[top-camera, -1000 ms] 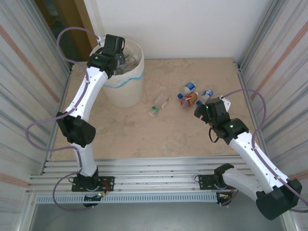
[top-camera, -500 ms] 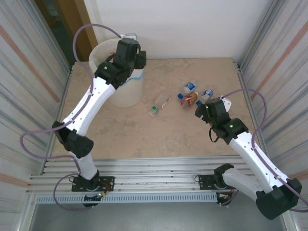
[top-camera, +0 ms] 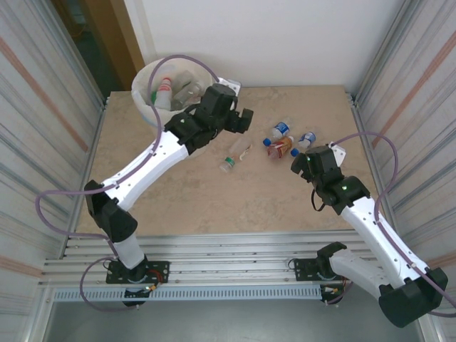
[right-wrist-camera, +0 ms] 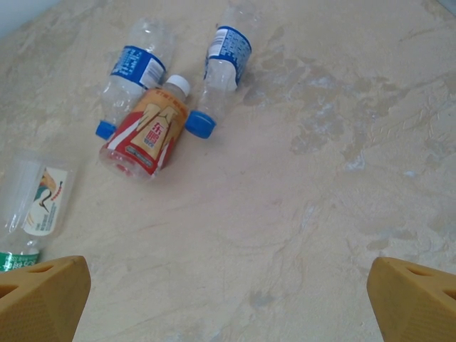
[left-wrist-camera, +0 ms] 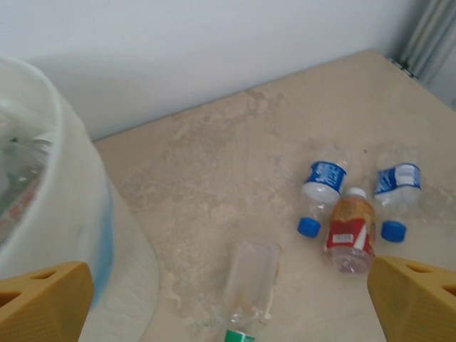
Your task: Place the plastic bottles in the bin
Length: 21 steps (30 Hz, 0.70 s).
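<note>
1. Bottles lie loose on the table (top-camera: pixel 214 199): green-capped bottle (left-wrist-camera: pixel 246 285), brown bottle (left-wrist-camera: pixel 350 231), blue-labelled bottle (left-wrist-camera: pixel 324 187), its twin (left-wrist-camera: pixel 397 189)
2. Bin (top-camera: pixel 140 96), far left, holds others
3. Left gripper (left-wrist-camera: pixel 228 303) and right gripper (right-wrist-camera: pixel 228 299): jaws wide apart, empty

Both arms (top-camera: pixel 142 171) show white links, black joints, looping mauve cables (top-camera: pixel 184 57) and mustard-yellow tool fingers (left-wrist-camera: pixel 43 299).

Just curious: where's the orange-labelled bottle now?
Top view: the orange-labelled bottle lies right of centre on the table, between two blue-capped bottles, near the right gripper.
</note>
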{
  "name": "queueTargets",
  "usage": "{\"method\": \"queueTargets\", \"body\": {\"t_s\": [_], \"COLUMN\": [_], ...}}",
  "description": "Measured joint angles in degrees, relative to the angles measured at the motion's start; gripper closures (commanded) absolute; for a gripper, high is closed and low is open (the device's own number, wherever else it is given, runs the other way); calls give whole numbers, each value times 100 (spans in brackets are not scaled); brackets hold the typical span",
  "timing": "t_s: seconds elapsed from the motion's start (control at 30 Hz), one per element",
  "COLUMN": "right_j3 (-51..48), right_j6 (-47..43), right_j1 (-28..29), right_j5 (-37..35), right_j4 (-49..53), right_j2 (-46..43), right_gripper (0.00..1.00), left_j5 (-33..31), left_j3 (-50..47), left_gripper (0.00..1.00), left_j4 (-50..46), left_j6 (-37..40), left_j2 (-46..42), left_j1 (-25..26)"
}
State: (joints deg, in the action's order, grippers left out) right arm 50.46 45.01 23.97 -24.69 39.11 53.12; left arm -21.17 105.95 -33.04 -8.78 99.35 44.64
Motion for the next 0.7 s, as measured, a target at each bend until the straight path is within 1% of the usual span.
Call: {"method": "queueTargets", "body": {"t_s": [0.13, 0.33, 0.47, 0.7], "right_j3": [0, 0, 0, -17], "right_j6": [2, 92, 107, 116], "right_j1": [-2, -48, -81, -87], "right_j5": [0, -28, -74, -90], "right_j4": [2, 2, 2, 13], "right_j2": [0, 2, -4, -144], "right_gripper": [2, 2, 2, 2], "left_j5": [92, 269, 326, 671], "left_j3": [-155, -280, -302, -293], "left_gripper": [1, 1, 4, 6], "left_j4": [-50, -315, -466, -627], "left_j6": [-28, -199, -299, -496], "left_j2": [122, 662, 1093, 1644], "left_j1": [114, 122, 122, -68]}}
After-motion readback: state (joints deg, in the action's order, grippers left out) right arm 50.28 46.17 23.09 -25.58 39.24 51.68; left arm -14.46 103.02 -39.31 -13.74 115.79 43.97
